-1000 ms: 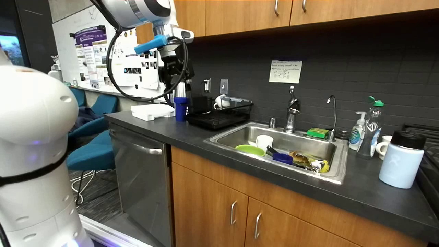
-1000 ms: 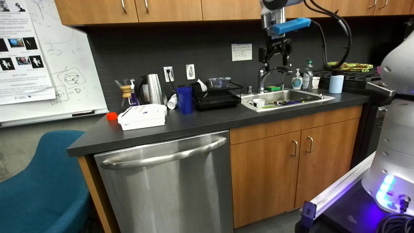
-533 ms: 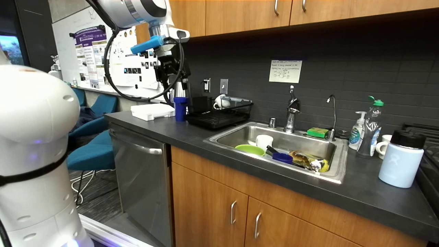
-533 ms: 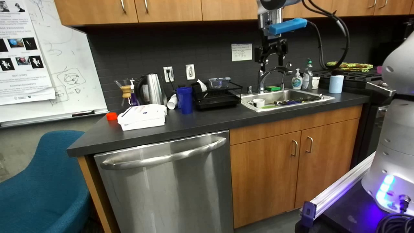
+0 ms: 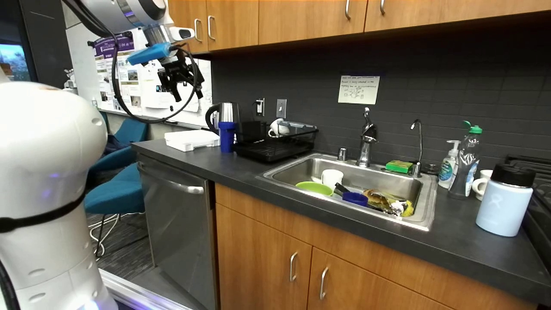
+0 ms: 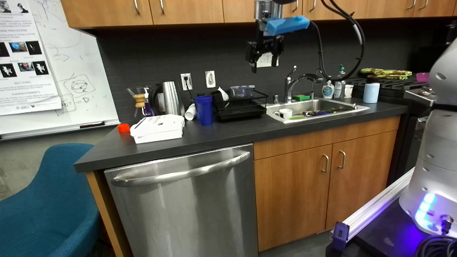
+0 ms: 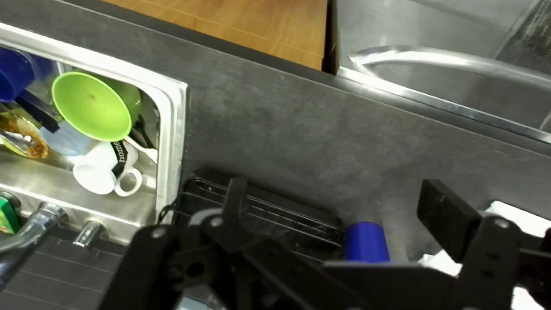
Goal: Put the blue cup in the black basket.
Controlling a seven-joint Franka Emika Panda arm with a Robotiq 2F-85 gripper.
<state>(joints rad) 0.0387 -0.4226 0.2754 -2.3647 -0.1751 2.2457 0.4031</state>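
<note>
Your Robotiq gripper (image 6: 264, 65) hangs further left in both exterior views than half a second ago, jaws spread wide, and your blue plastic tumbler (image 6: 204, 110) is just standing upright on the countertop (image 6: 228, 130), close beside the black dish rack (image 6: 240, 113)

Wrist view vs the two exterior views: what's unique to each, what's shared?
Only wrist: lettering on the black-banded white mug, and a slim white stick, in the rectangular steel sink.
Only exterior, both: black-lidded pale-blue cylindrical bottle; brown wooden upper cabinets.
Shared: tall dark-blue plastic cup beside the low rectangular black basket; open black pincer; mug; sink.
</note>
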